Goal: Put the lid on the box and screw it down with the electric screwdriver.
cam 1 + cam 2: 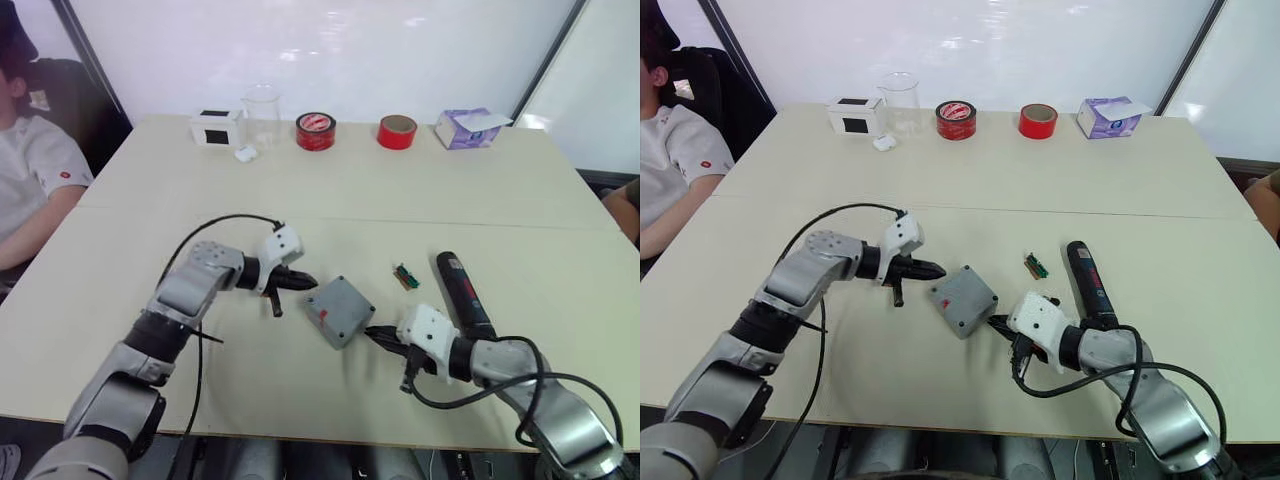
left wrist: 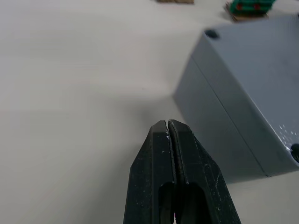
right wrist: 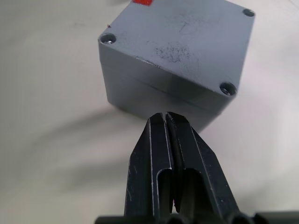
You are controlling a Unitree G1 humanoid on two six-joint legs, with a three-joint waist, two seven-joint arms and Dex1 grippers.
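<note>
The grey box (image 1: 340, 310) stands mid-table with the lid (image 3: 182, 37) seated on top, a seam running under it and screw holes at its corners. A small red mark shows on one edge. My left gripper (image 1: 312, 283) is shut and empty, its tip just off the box's left corner; the left wrist view shows the box wall (image 2: 243, 93) close beside the tips. My right gripper (image 1: 370, 333) is shut and empty, its tip pointing at the box's near right side (image 3: 154, 95). The electric screwdriver (image 1: 462, 290), black with red markings, lies on the table right of the box.
A small green circuit board (image 1: 405, 276) lies between box and screwdriver. Along the far edge stand a white box with a black square (image 1: 215, 127), a clear beaker (image 1: 262, 115), two red tape rolls (image 1: 316, 131), and a purple tissue box (image 1: 468, 128). A person (image 1: 30, 170) sits at the left.
</note>
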